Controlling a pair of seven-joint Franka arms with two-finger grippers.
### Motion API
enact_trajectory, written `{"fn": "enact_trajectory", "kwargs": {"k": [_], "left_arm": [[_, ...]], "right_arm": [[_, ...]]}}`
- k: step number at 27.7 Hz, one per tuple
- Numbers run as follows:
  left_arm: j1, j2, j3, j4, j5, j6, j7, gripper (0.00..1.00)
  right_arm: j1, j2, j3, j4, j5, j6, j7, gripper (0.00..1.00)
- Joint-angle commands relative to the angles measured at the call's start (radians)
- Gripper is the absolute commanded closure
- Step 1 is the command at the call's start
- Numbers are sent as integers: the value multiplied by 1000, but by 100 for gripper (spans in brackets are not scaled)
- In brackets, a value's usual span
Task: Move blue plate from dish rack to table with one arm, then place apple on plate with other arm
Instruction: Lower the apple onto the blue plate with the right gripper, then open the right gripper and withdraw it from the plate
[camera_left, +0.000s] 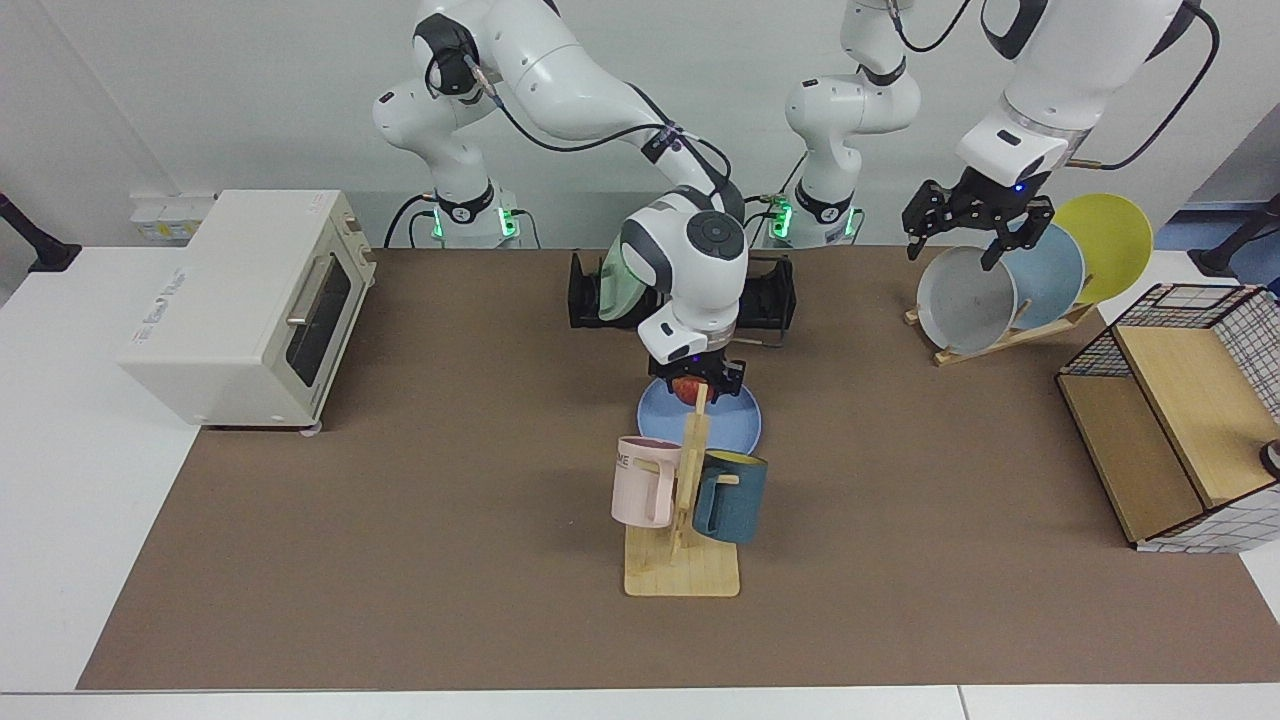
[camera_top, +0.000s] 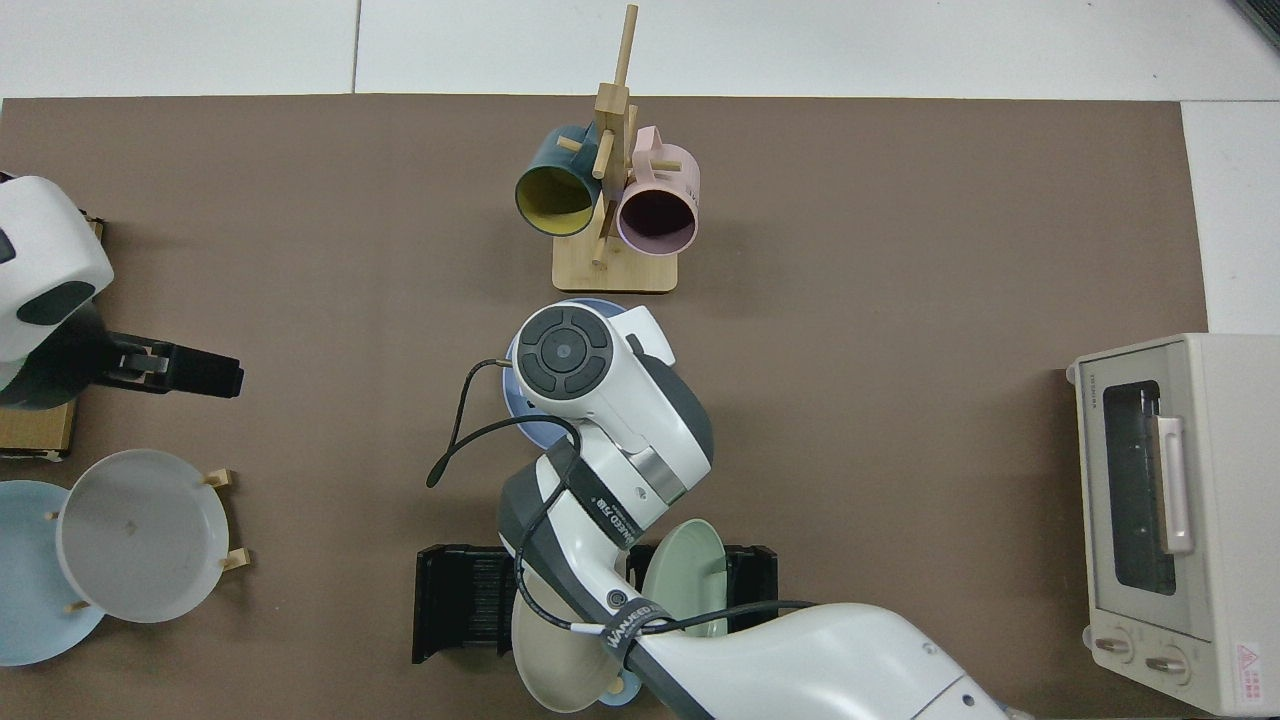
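Your right end effector (camera_left: 690, 385) is clenched on the apple (camera_left: 687, 389) and hangs low over the blue plate (camera_left: 735, 425), which lies flat on the brown mat of the surface (camera_left: 400, 520), just behind the wooden mug tree (camera_left: 684, 520). Whether the apple touches the plate you cannot tell: the mug tree's post crosses it in the facing view, and in the top view the arm's wrist covers both the apple and most of the plate (camera_top: 520, 415), leaving only 2 thin blue slivers of rim.

The black dish rack (camera_left: 770, 295) holds 2 plates: a pale green one (camera_top: 685, 580) standing in its slots and a beige one (camera_top: 550, 650) leaning at its near edge. In the facing view the right arm hides the beige plate and part of the green.

The slanted wooden rack (camera_left: 1000, 335) holds 3 plates, grey (camera_left: 962, 300), pale blue (camera_left: 1050, 270) and yellow (camera_left: 1105, 245). Your left end effector (camera_left: 975, 225) waits above the grey plate with its fingers released and nothing between them.

The mug tree carries 2 mugs, a pink one (camera_left: 645, 480) and a dark teal one (camera_left: 730, 495). The toaster oven (camera_left: 240, 305) stands shut, its inside too dark to read. The wire-and-wood crate (camera_left: 1180, 420) is cut off at the frame edge.
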Motion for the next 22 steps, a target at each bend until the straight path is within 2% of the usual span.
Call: {"fn": "enact_trajectory", "kwargs": {"k": [1, 6, 7, 8, 9, 13, 17, 20, 22], "left_arm": [[1, -7, -4, 10, 20, -26, 0, 0], [-4, -18, -12, 10, 22, -52, -2, 0], [-4, -18, -12, 10, 22, -61, -2, 0], [-4, -19, -12, 10, 22, -69, 0, 0], [-4, -19, -12, 10, 22, -76, 0, 0], [-2, -19, -10, 10, 23, -87, 0, 0], [-1, -24, -14, 10, 64, -89, -6, 0], [-4, -28, -15, 10, 87, -89, -11, 0], [1, -32, -12, 8, 86, -90, -12, 0]], "right_arm": [[0, 69, -6, 52, -3, 36, 28, 100], [0, 79, -3, 58, 3, 31, 26, 100], [-1, 79, -3, 58, 1, 24, 25, 76], [-3, 77, -5, 60, 0, 13, 25, 32], [-3, 73, -5, 58, -8, 5, 20, 0], [-38, 33, 5, 76, 5, -74, 13, 0], [-41, -68, -12, 87, 15, -70, 26, 0], [-89, -124, -8, 90, 52, -79, 17, 0], [-156, -171, 8, 89, 84, -85, -9, 0]]}}
